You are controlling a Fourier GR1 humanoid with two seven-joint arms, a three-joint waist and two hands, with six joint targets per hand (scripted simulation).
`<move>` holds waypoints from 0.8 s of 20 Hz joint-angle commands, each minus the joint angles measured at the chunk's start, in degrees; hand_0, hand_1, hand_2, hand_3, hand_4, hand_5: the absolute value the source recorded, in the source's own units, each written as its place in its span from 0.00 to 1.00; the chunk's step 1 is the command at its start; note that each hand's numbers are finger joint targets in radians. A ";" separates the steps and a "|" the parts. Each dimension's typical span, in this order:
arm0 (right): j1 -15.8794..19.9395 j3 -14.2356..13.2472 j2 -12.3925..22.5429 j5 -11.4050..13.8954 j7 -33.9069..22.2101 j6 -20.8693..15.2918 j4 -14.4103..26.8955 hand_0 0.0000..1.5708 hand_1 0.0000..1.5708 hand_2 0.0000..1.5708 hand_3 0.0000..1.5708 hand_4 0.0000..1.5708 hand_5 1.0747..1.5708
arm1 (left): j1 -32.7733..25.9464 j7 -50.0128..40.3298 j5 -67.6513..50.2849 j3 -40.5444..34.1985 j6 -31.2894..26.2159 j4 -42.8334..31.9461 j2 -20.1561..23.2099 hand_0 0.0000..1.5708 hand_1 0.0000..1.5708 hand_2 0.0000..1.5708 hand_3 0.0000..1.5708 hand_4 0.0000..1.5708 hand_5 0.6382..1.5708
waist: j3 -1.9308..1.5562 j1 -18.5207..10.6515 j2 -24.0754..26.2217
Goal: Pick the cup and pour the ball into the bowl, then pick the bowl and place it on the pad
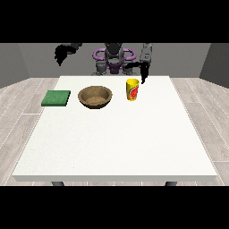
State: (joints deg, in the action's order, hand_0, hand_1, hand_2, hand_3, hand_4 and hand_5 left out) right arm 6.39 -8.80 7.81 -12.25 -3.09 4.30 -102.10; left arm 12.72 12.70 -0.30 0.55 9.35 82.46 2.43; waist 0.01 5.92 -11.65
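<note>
front view | faces robot (113, 58) across table (116, 143) | raised, seemingly fairly distant

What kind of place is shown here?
Probably a robot test room: a large white table on a grey plank floor, holding only a wooden bowl, a yellow cup and a green pad.

Grey torso (113, 56) with purple rings (at the shoulders), black hands.

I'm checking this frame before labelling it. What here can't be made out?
Front view:
- Ball: the yellow cup wall hides its inside.
- Hand at the view's right, above the cup: too small to read its fingers.
- Hand at the view's left: likewise.
- Wooden bowl and green pad show plainly.
</note>
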 commanded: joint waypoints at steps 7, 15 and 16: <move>1.14 -5.60 4.15 -2.78 6.47 6.02 11.39 0.00 0.00 0.00 0.00 0.43 0.98 | 7.32 9.89 -0.66 -4.20 -2.79 -20.43 0.40 0.00 0.00 0.00 0.00 0.09 0.85 | -0.01 0.03 0.93; 2.70 -5.06 4.38 -3.27 2.78 5.17 10.81 0.00 0.00 0.00 0.00 0.43 0.98 | 11.89 19.45 -0.13 -7.01 -0.43 -36.25 -1.54 0.00 0.00 0.00 0.00 0.16 0.86 | 0.01 1.54 1.90; 0.63 -5.15 4.27 -3.28 5.23 6.60 10.24 0.00 0.00 0.00 0.00 0.43 0.99 | 11.99 21.41 -1.95 -9.42 -4.20 -37.43 2.27 0.00 0.00 0.00 0.00 0.23 0.89 | 0.02 2.74 0.03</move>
State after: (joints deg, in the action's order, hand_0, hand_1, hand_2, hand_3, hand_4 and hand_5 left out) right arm 8.06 -13.66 11.64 -15.10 1.38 9.64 -91.56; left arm 22.76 29.77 -1.29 -6.13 6.66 51.29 2.53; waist 0.02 7.16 -10.51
